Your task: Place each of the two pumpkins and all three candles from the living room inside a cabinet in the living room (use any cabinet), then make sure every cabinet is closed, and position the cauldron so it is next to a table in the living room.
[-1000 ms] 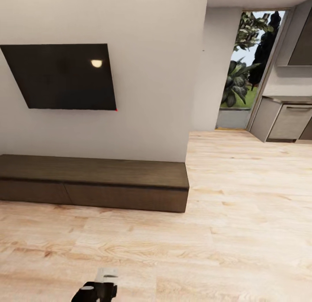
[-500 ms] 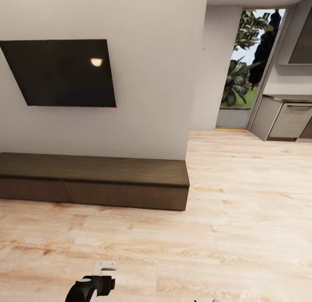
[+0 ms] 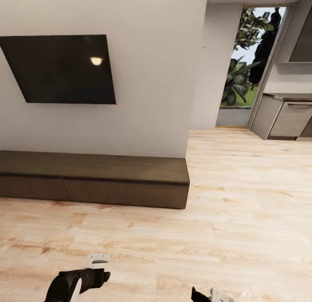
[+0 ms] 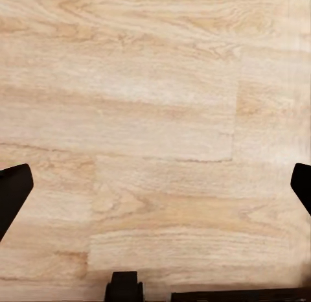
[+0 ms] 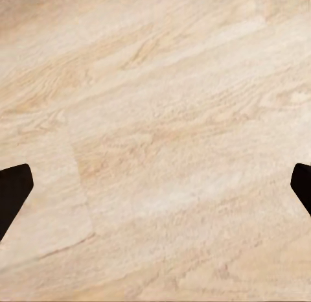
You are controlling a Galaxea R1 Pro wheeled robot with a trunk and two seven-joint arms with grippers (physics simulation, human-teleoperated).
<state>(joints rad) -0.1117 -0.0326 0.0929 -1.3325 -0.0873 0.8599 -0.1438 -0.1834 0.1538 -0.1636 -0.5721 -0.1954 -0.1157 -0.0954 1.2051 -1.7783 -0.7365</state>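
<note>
The long dark-brown cabinet (image 3: 93, 181) stood against the white wall beneath a black wall screen (image 3: 60, 68), all its drawer fronts flush and closed. The left gripper (image 4: 155, 185) and the right gripper (image 5: 155, 192) both hung over bare pale wooden floor (image 3: 216, 232), their jaws spread wide and holding nothing. Beyond the wall's corner, grey kitchen units (image 3: 286, 118) stood beside a tall window (image 3: 249, 59) showing green foliage.

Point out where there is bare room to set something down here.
The cabinet top under the TV is bare along its whole length. The wood floor is open between the cabinet front and the left gripper, and rightward toward the kitchen units. Nowhere looks crowded.
</note>
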